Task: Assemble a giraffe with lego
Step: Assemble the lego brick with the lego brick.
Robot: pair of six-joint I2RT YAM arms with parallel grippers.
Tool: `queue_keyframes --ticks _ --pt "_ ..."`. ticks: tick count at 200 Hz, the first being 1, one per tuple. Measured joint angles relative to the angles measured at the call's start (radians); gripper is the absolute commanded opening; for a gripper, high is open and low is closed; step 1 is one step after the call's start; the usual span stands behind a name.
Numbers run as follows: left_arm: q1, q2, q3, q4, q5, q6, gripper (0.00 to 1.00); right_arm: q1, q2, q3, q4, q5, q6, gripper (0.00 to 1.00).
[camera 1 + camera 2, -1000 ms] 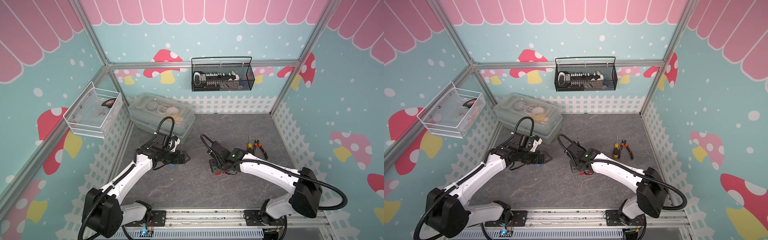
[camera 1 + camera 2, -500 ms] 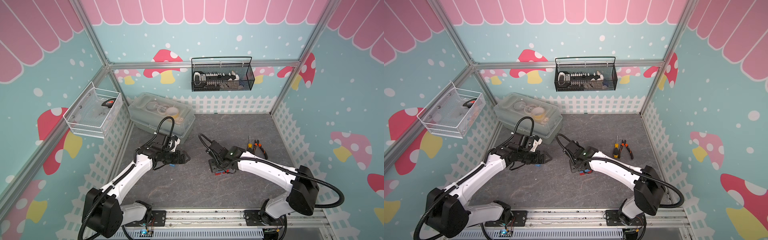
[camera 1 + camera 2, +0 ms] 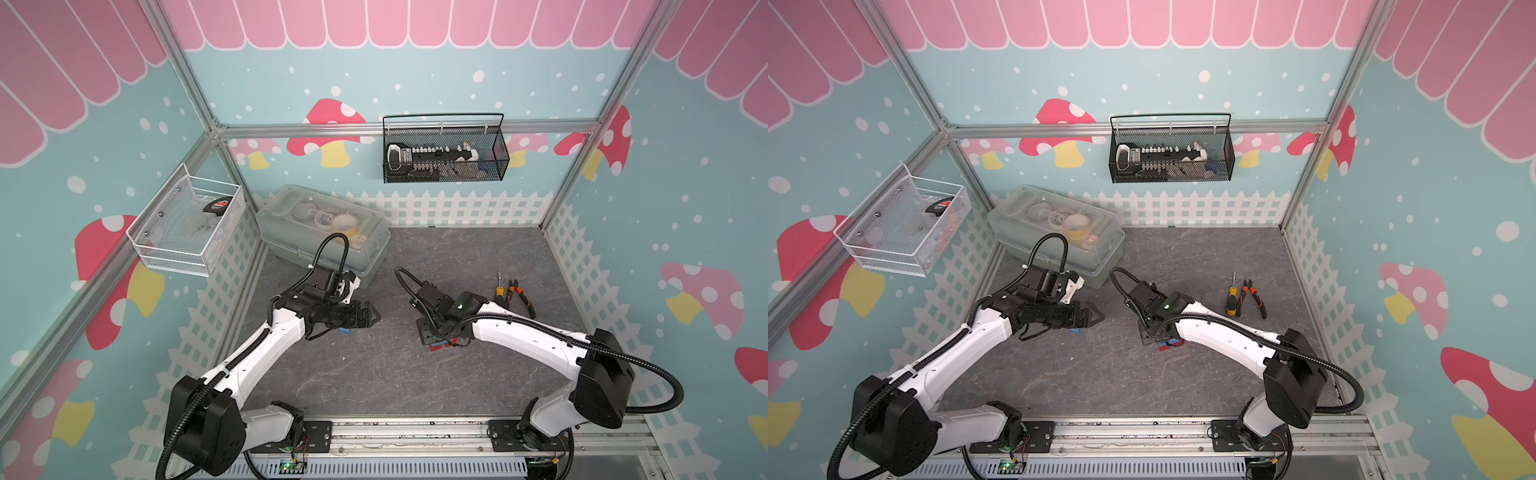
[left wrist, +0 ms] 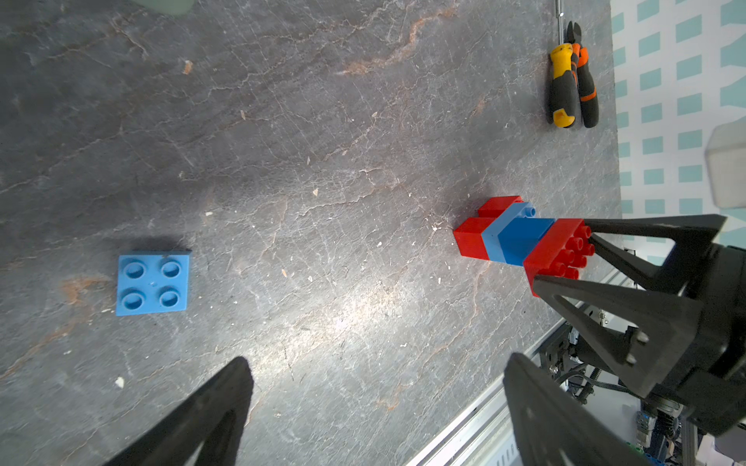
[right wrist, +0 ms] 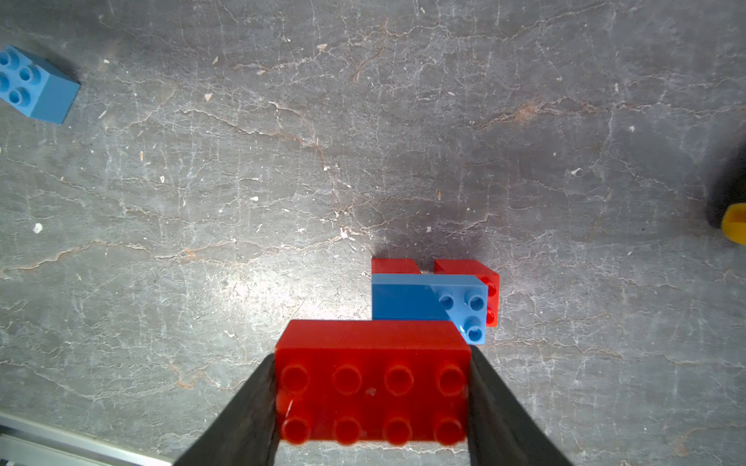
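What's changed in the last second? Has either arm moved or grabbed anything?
Very little. The right arm has edged slightly toward the left gripper, while the right gripper stays clamped on the long red brick atop the giraffe. The left gripper stays open and still; the loose blue brick has not moved.

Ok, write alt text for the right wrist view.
The right tool grips a long red brick by its ends, topping a half-built giraffe of blue bricks on two red legs. It stands on a grey table; one loose blue brick lies apart.
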Motion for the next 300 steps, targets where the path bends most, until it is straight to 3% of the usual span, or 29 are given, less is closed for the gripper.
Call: queue_keyframes --ticks 300 --pt "0.000 0.000 0.000 0.000 0.000 0.003 0.97 0.000 0.043 0.035 -0.014 -0.018 -0.008 0.53"
